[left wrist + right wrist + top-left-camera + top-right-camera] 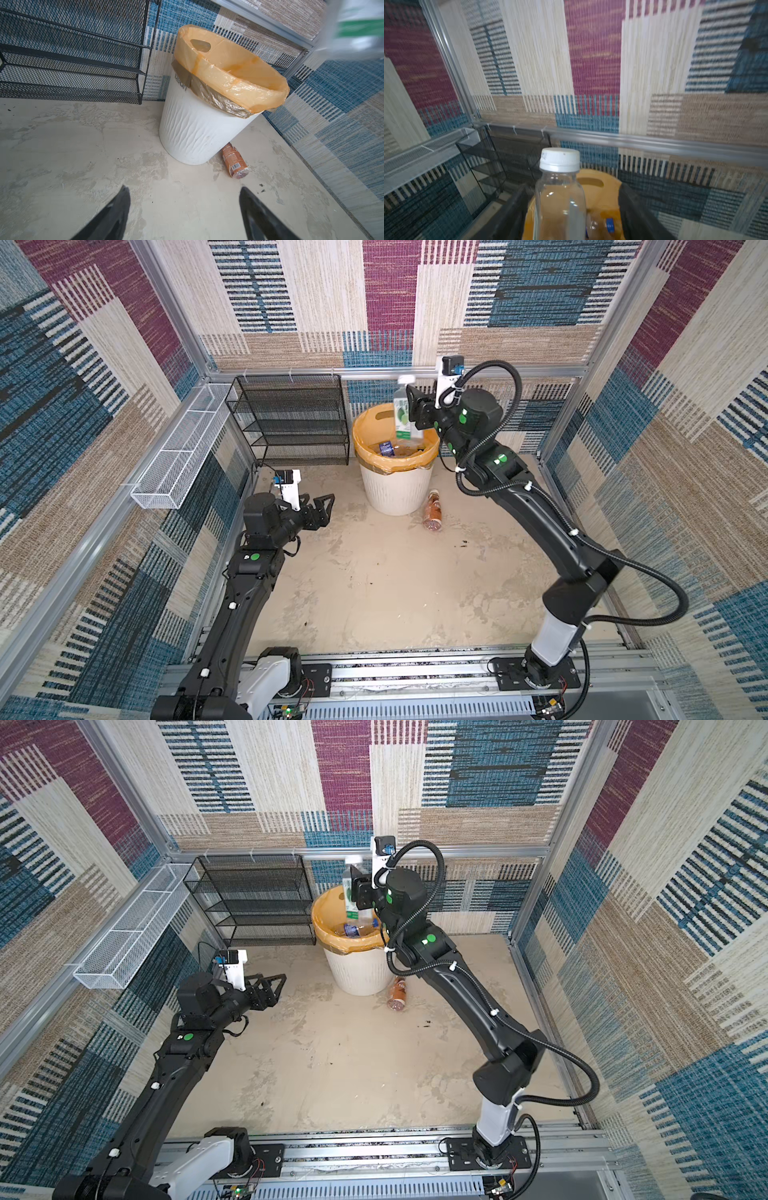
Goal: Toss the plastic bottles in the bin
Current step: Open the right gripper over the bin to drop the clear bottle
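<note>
Seen in both top views, one bin (pixel 395 489) (pixel 357 973) stands at 12 o'clock on the floor (pixel 374 580), lined with an orange bag (pixel 228 68). One black rack (pixel 291 418) stands just beside it at its 10 o'clock, and one wire basket (pixel 178 456) hangs on the wall further out toward 9. The right gripper (pixel 409 406) (pixel 573 190) hangs over the bin's rim at about 1 o'clock. Its jaws stand apart, wider than the green-label bottle (pixel 402 414) (pixel 350 894) (pixel 560 197) upright between them, and the right wrist view shows a clear gap on one side of it. This bottle is white-capped, blurred in the top views, and directly above the bin's mouth. One orange bottle (pixel 433 512) (pixel 397 996) (pixel 234 162) lies on the floor at the bin's 4 o'clock, with its neck toward the wall. Inside the bin lie a blue-label bottle (pixel 386 448) and some clear ones, too jumbled to count. The left gripper (pixel 320 502) (pixel 184 189) hovers at the bin's 8 o'clock with its jaws wide and empty, aimed at the bin with bare floor between.
</note>
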